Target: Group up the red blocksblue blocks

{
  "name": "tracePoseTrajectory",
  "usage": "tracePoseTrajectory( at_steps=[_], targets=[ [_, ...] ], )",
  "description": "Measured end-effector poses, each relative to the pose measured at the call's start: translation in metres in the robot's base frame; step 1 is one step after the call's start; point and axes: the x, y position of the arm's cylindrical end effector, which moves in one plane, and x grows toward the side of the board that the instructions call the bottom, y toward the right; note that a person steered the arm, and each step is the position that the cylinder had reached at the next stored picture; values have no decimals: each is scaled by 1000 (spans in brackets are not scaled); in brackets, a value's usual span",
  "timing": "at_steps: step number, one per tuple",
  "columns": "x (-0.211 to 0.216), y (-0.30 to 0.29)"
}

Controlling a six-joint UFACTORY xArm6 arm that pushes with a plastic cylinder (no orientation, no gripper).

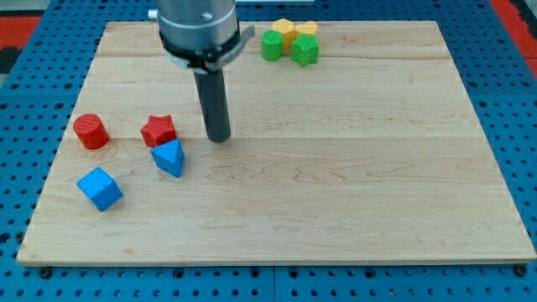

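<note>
A red cylinder [90, 132] lies at the view's left. A red star block [158, 130] lies a short way to its right. A blue triangular block [169, 157] sits just below the star, touching or nearly touching it. A blue cube [99, 188] lies lower left, apart from the others. My tip [218, 137] rests on the board to the right of the red star and up-right of the blue triangle, touching neither.
Two green blocks [273, 45] [305, 51] and two yellow blocks [284, 30] [305, 30] are clustered at the view's top, right of the arm's body. The wooden board [352, 168] lies on a blue pegboard.
</note>
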Motion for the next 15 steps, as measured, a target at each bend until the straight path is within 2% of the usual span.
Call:
tracePoseTrajectory(
  at_steps=[1, 2, 3, 4, 5, 6, 7, 8, 9, 10, 11, 12, 13, 14, 15],
  targets=[
    [-7, -44],
    [34, -97],
    [53, -125],
    [-6, -58],
    [-4, 17],
    [20, -3],
    [58, -52],
    [51, -94],
    [3, -84],
    [-52, -108],
    [-26, -161],
    [-10, -176],
    [0, -164],
    [-2, -164],
    [-35, -142]
  ],
)
